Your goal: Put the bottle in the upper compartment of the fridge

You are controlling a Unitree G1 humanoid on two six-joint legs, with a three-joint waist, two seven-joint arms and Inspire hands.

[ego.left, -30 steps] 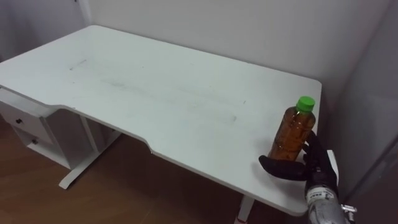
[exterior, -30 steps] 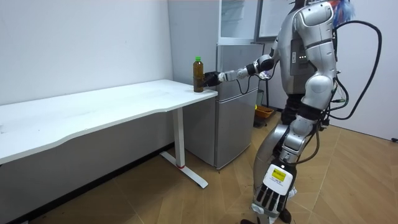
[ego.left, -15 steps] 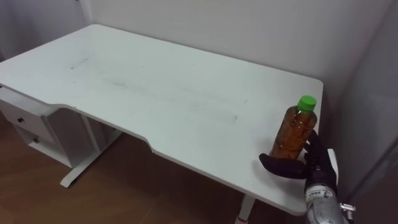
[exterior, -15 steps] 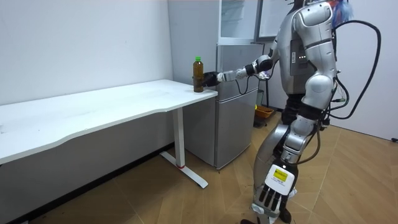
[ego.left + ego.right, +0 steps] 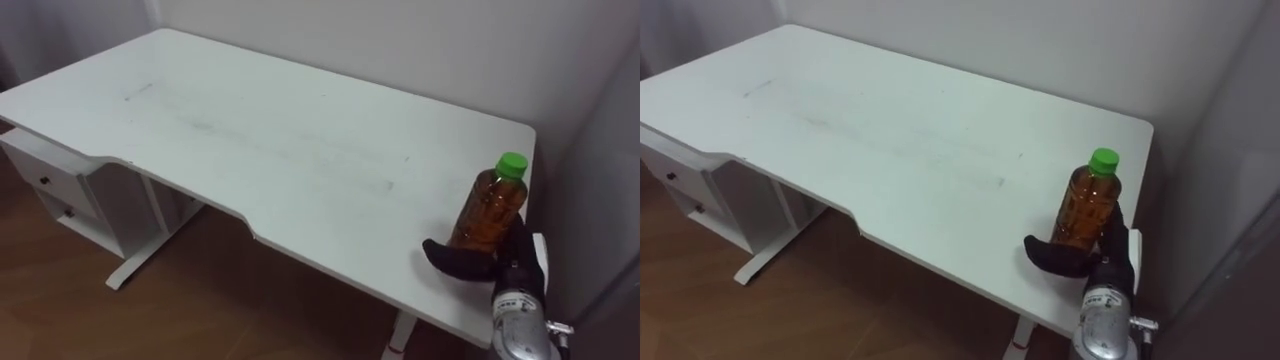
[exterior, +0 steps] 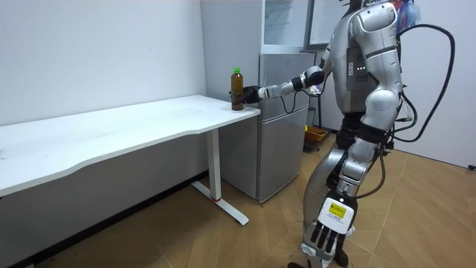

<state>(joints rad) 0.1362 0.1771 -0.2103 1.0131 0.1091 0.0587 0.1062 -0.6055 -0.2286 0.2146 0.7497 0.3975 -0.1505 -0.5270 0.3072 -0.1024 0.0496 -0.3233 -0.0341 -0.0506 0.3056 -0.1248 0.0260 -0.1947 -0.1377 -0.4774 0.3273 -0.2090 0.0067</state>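
Left eye view: right robot hand [image 5: 466,264] starts closing around upright green-capped amber plastic bottle [image 5: 492,208] at four o'clock on white counter [image 5: 280,140]; left robot hand [image 6: 327,237] hangs slack.

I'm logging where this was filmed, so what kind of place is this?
Probably an office or lab room: a long white desk with a drawer unit, a grey fridge beside it, and the right hand starting to close around a bottle on the desk.
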